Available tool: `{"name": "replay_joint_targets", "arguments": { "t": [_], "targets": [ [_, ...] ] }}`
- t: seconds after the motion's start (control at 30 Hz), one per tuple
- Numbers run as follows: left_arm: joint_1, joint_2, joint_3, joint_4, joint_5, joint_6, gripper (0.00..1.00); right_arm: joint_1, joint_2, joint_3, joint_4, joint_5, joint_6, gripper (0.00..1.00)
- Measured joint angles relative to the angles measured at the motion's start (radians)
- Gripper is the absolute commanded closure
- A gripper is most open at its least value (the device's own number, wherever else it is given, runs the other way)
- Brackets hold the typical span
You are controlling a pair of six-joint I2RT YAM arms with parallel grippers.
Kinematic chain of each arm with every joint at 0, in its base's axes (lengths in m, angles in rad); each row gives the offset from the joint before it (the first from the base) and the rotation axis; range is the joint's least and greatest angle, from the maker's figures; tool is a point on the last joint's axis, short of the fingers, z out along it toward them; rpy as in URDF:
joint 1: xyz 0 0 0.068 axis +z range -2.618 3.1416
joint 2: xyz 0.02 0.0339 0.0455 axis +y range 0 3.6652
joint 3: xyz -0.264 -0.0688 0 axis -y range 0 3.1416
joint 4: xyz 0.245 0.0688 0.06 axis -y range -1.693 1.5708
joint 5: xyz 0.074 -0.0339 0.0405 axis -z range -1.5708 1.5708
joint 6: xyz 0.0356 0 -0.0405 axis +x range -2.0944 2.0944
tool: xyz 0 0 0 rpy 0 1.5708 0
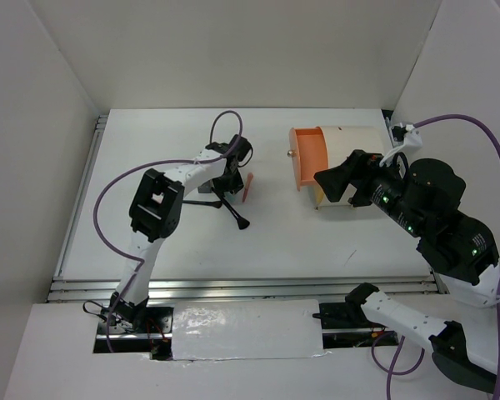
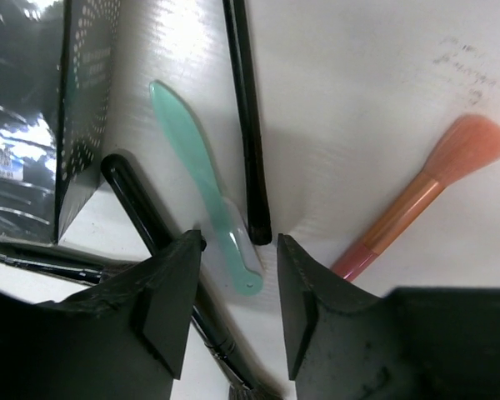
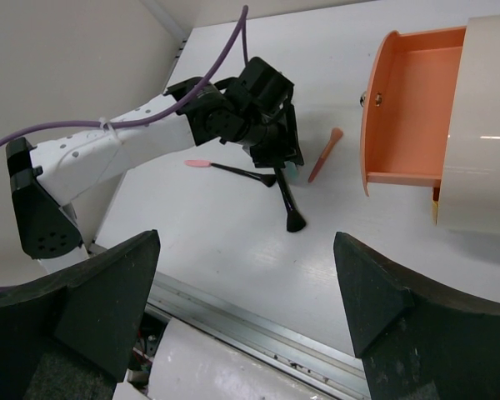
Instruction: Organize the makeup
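On the tabletop, my left jaws straddle a teal spatula, parted; right jaws gape wide, empty.

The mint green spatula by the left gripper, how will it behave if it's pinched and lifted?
The mint green spatula looks thin, flat plastic, so probably light and slightly bendy. Lying flat on the table, it should slide rather than roll. Its glossy surface might slip in the left gripper, and the black stick close beside it could get nudged.
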Motion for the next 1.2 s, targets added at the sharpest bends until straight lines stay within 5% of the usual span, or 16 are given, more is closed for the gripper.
{"name": "replay_joint_targets", "arguments": {
  "t": [0.43,0.73,1.2],
  "targets": [
    [-0.051,0.000,0.002,-0.073,-0.037,-0.042,0.53,0.000,0.000,0.000,0.001,-0.001,0.000,0.07],
    [-0.045,0.017,0.036,-0.110,-0.039,-0.048,0.47,0.000,0.000,0.000,0.001,-0.001,0.000,0.07],
    [-0.033,0.027,0.052,-0.113,-0.030,-0.050,0.63,0.000,0.000,0.000,0.001,-0.004,0.001,0.07]
  ]
}}
